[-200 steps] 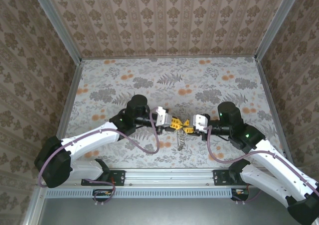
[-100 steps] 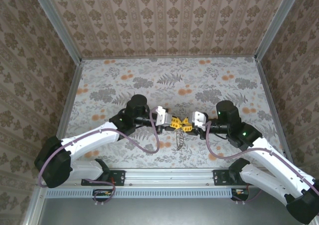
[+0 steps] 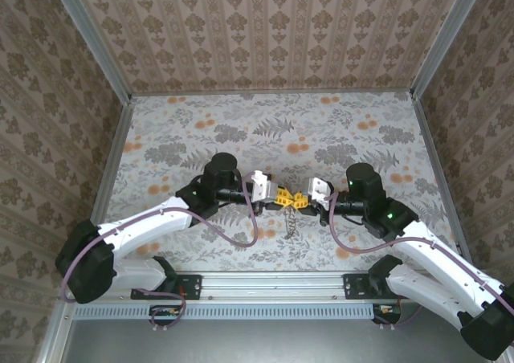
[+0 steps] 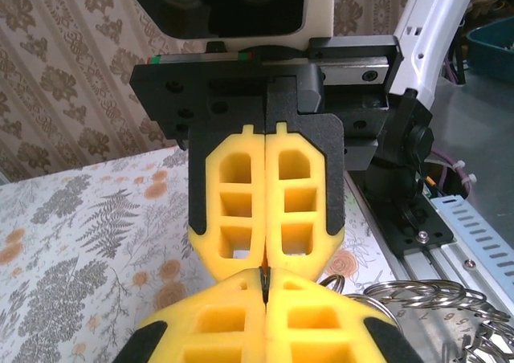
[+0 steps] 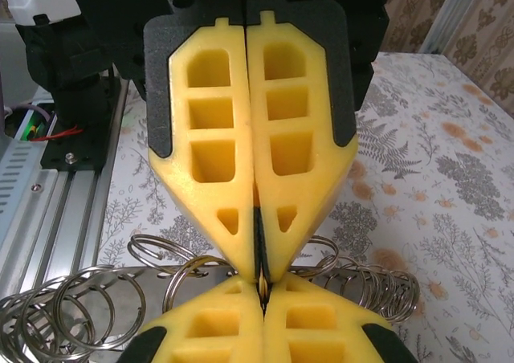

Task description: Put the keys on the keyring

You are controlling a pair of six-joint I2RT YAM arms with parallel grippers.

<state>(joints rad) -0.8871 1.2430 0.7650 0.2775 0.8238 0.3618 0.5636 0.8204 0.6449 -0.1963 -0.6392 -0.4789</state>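
Note:
My left gripper [image 3: 281,196] and right gripper [image 3: 300,201] meet tip to tip above the middle of the near table. A thin key [image 5: 262,281] shows edge-on between them as a dark sliver with a yellow-orange end. It runs from the left gripper's [image 5: 259,254] pressed fingers into the right gripper's [image 5: 263,292]. In the left wrist view the same key [image 4: 263,281] sits in the seam of the left gripper [image 4: 263,289], with the right gripper [image 4: 263,254] facing it. Just below them, the keyring [image 5: 48,315] is one of several steel split rings [image 4: 434,295] standing in a row on a metal holder [image 3: 291,226].
The flowered table [image 3: 273,130] stretches away behind the grippers, walled by patterned panels. An aluminium rail [image 3: 265,283] with the arm bases runs along the near edge. Purple cables [image 3: 241,226] loop beside both wrists.
My right gripper has stayed at the left gripper's tips and its jaws have closed on the key. The left arm has stayed put.

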